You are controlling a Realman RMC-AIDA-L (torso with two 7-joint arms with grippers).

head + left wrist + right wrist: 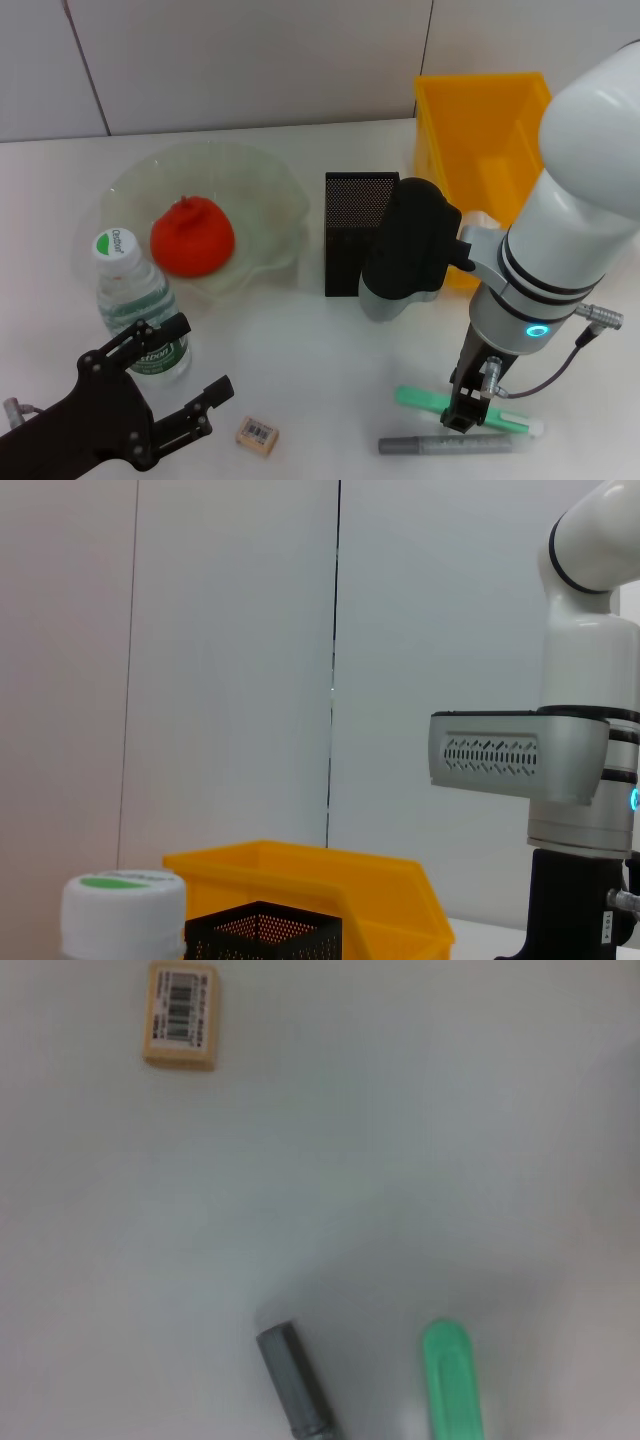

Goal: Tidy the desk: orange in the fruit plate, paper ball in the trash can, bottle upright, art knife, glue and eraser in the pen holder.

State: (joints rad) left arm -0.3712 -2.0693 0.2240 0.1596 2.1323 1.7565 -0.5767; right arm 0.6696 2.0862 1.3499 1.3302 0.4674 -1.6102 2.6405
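The orange [192, 237] lies in the fruit plate [270, 190]. The bottle [140, 315] stands upright in front of the plate; its cap [123, 912] shows in the left wrist view. My left gripper [196, 362] is open and empty, just beside the bottle on its right. The eraser [257, 436] lies by the table's front edge and also shows in the right wrist view [181, 1014]. My right gripper [466, 408] hangs over the green art knife [420, 399] and the grey glue stick [440, 444]. The pen holder [358, 232] stands mid-table. I can just make out the paper ball by the yellow trash can, partly hidden by my right arm.
The yellow trash can [480, 130] stands at the back right, behind my right arm. The right wrist view shows the glue stick's end [295, 1380] and the knife's tip [452, 1380] on bare white table. A wall runs behind the table.
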